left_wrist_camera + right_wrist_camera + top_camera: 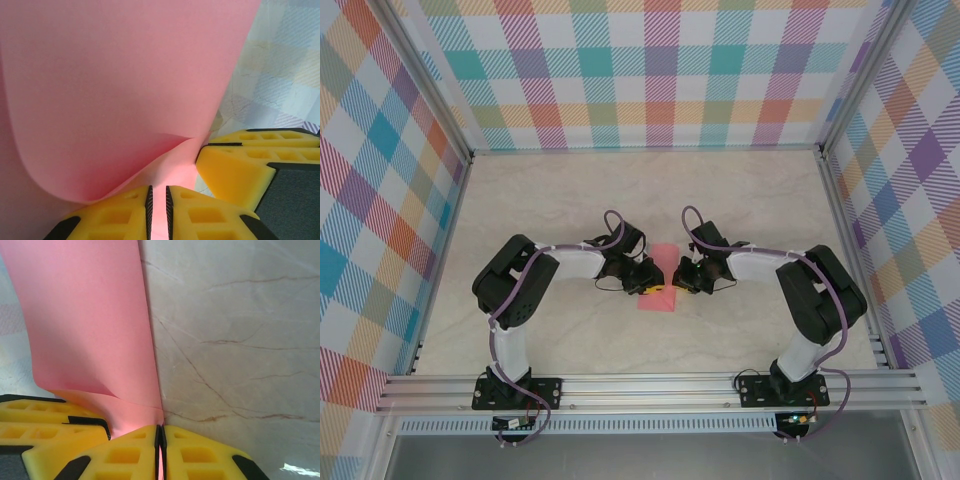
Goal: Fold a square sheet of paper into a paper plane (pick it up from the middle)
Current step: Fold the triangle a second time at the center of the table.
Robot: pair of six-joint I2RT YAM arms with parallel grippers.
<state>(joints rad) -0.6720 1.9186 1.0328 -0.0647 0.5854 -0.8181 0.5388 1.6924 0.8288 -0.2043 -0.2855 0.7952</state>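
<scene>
Two arms met over one sheet. The left arm (520,285) reached in toward the middle of the table. The left gripper (647,277) was pinched narrow on the sheet (658,300), and in the left wrist view its two yellow fingers (120,217) nearly touched, with pink paper between them. From those jaws the sheet rose and curled over in a soft fold. The sheet sat at the centre of the table between the two grippers, and the left one held it. The right gripper (682,275) stood just beside the left and was not yet clamped on the same sheet, its fingers (200,455) slightly open with a sliver of pink in the seam. The right arm (815,290) mirrored the left. The table (550,190) was pale and marble-patterned, with thin brown veins. Three walls (660,70) of pastel plaid closed it in. A slotted aluminium rail (650,385) carried both arm bases at the near edge.
</scene>
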